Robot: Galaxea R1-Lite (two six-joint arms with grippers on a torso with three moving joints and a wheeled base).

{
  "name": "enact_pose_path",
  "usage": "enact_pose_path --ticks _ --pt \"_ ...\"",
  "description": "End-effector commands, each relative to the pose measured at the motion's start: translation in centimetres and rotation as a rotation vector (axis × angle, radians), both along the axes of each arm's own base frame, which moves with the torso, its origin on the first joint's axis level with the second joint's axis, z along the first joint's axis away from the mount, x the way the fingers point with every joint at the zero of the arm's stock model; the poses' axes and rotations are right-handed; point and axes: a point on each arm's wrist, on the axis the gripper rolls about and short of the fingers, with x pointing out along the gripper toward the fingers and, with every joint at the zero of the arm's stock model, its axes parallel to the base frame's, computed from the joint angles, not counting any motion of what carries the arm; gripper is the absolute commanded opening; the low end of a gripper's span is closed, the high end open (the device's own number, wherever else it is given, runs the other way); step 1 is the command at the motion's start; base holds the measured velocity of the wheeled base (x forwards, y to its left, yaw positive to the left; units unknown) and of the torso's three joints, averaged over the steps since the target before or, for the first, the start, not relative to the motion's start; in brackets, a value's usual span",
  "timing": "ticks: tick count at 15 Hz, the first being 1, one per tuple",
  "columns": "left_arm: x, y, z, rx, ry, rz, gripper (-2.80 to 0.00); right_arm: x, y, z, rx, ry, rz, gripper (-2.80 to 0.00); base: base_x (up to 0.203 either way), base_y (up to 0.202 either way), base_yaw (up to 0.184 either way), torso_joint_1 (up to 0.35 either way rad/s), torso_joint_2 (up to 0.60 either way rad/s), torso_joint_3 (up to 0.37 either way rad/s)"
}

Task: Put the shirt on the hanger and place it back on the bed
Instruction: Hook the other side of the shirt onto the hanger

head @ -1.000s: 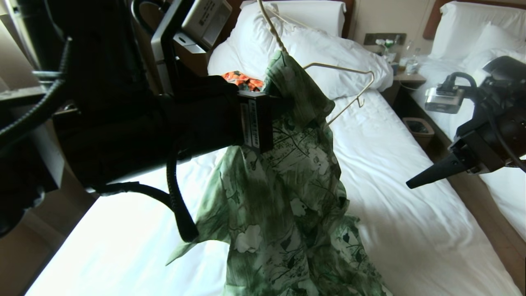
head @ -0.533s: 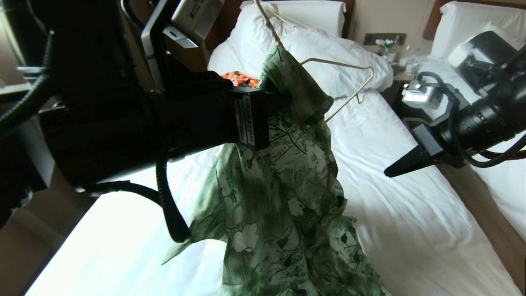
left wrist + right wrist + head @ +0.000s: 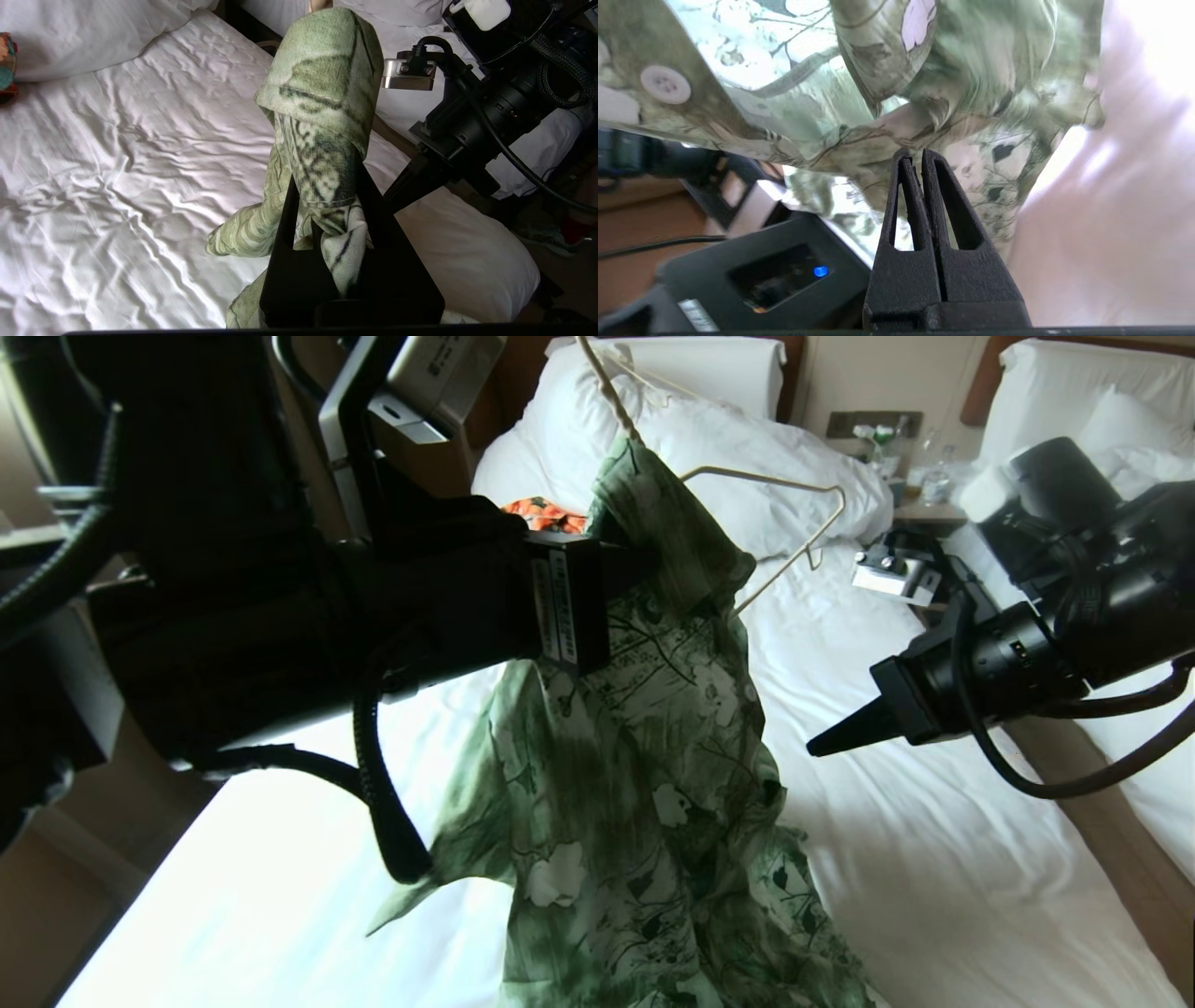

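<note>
The green flowered shirt (image 3: 644,756) hangs over one arm of the cream hanger (image 3: 780,481), its lower part trailing onto the bed (image 3: 934,859). The hanger's other arm sticks out bare to the right, and its hook runs up out of the head view. My left gripper (image 3: 635,569) is held high and is shut on a bunch of shirt cloth (image 3: 322,70) at the covered shoulder; in the left wrist view the gripper (image 3: 327,186) has fabric pinched between its fingers. My right gripper (image 3: 817,747) is shut and empty, pointing at the shirt from the right. Its tips (image 3: 917,154) are close to the cloth (image 3: 831,70).
An orange patterned garment (image 3: 546,513) lies by the white duvet and pillow (image 3: 709,420) at the head of the bed. A nightstand with bottles (image 3: 920,476) stands between this bed and a second white bed (image 3: 1148,784) at the right. A strip of floor (image 3: 1111,821) separates them.
My right arm has swung left across the bed toward the shirt, its gripper still shut. The left gripper and the hanging shirt have hardly moved.
</note>
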Motion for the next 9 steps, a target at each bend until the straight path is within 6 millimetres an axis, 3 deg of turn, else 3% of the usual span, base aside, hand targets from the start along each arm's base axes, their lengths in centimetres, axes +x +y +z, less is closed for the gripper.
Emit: enact_pose_path --ticks 1,2,3,4,9 --pt "0.1 0.1 0.0 -0.001 0.000 0.004 -2.80 -0.6 0.1 -0.1 -0.016 -0.036 0.045 -2.80 0.000 0.000 0.000 0.000 0.00 0.000" --pt "0.1 0.1 0.0 -0.001 0.000 0.004 -2.80 -0.7 0.3 0.1 -0.014 -0.051 0.058 -2.80 0.000 0.000 0.000 0.000 0.00 0.000" --pt "0.1 0.1 0.0 -0.002 -0.001 0.004 -2.80 -0.6 0.5 0.1 -0.006 -0.068 0.061 -2.31 0.000 0.000 0.000 0.000 0.00 0.000" --pt "0.1 0.1 0.0 0.000 0.000 0.004 -2.80 -0.4 0.7 0.0 0.007 -0.097 0.063 0.00 0.000 0.000 0.000 0.000 0.00 0.000" --pt "0.0 0.3 0.2 -0.006 -0.003 0.007 -2.80 0.7 2.3 -0.6 0.029 -0.146 0.093 0.00 0.000 0.000 0.000 0.000 0.00 0.000"
